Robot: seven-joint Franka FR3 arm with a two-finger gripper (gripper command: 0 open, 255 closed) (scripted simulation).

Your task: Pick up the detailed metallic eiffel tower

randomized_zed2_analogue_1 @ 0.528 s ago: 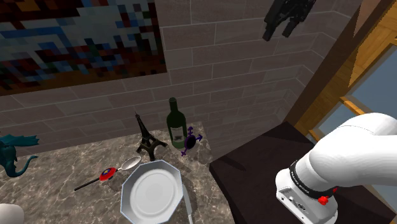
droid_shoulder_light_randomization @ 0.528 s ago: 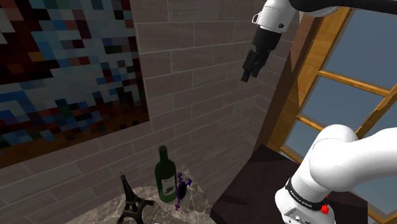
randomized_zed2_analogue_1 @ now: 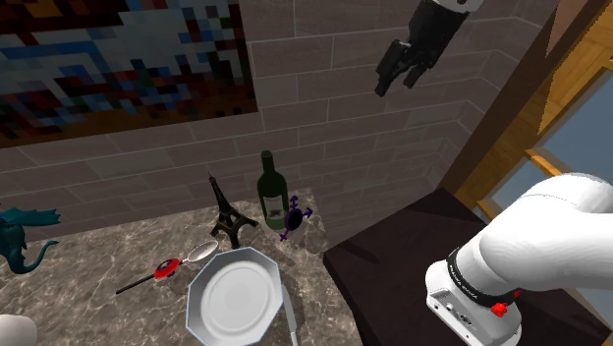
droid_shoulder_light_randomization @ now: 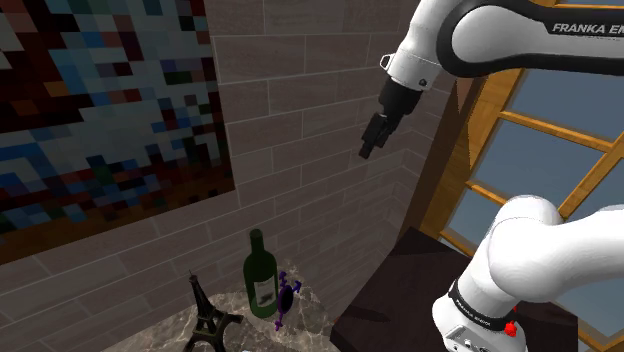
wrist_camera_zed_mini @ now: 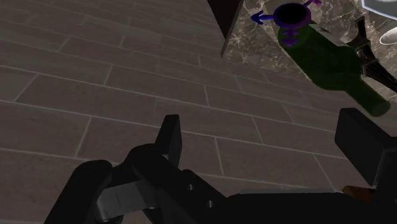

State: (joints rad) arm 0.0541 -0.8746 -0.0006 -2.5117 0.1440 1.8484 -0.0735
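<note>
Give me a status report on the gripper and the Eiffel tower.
Gripper open, empty, high beside the grey tiled wall. Dark metallic Eiffel tower model upright on marbled counter, untouched. Dark green glass bottle close beside it, may crowd approach.

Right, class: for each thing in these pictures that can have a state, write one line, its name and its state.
pincer: open, empty, high above the counter.
Eiffel tower: upright on the counter, not held.
green bottle: upright beside the tower.
plate: flat, nothing on it.
spoon: lying flat beside the plate.
</note>
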